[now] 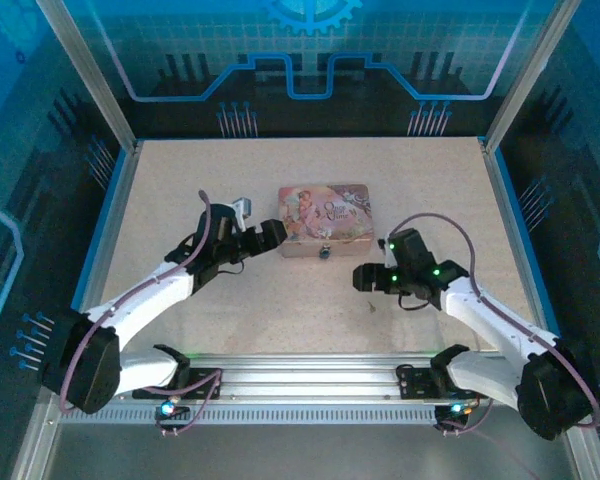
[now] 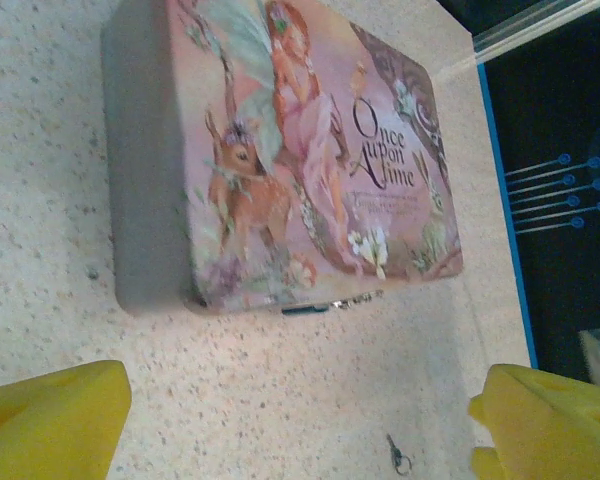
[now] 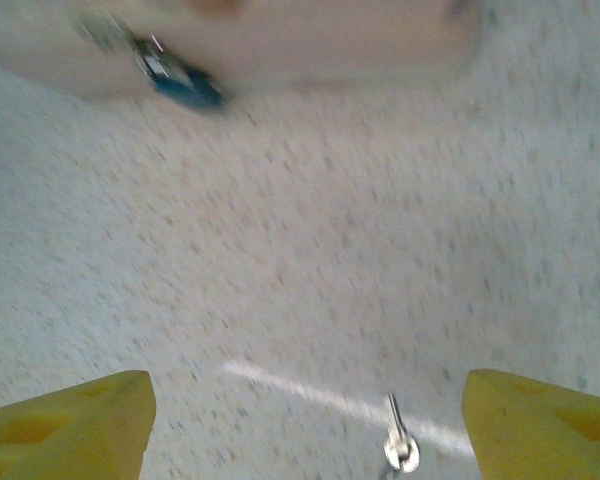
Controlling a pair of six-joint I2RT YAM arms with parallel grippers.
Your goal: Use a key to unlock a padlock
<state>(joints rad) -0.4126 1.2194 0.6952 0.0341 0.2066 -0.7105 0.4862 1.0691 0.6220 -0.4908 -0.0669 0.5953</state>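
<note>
Your right gripper (image 3: 305, 425) hovered low with its yellow fingers (image 3: 70, 420) spread wide, and the key (image 3: 400, 445) lay flat on the speckled table (image 3: 330, 250) between them, touching neither. Farther off, the padlock (image 3: 185, 85) hung at the near wall of the pink tin box (image 2: 310, 150). Your left gripper (image 2: 300, 420), likewise spread and empty, sat near the box's left end.
</note>
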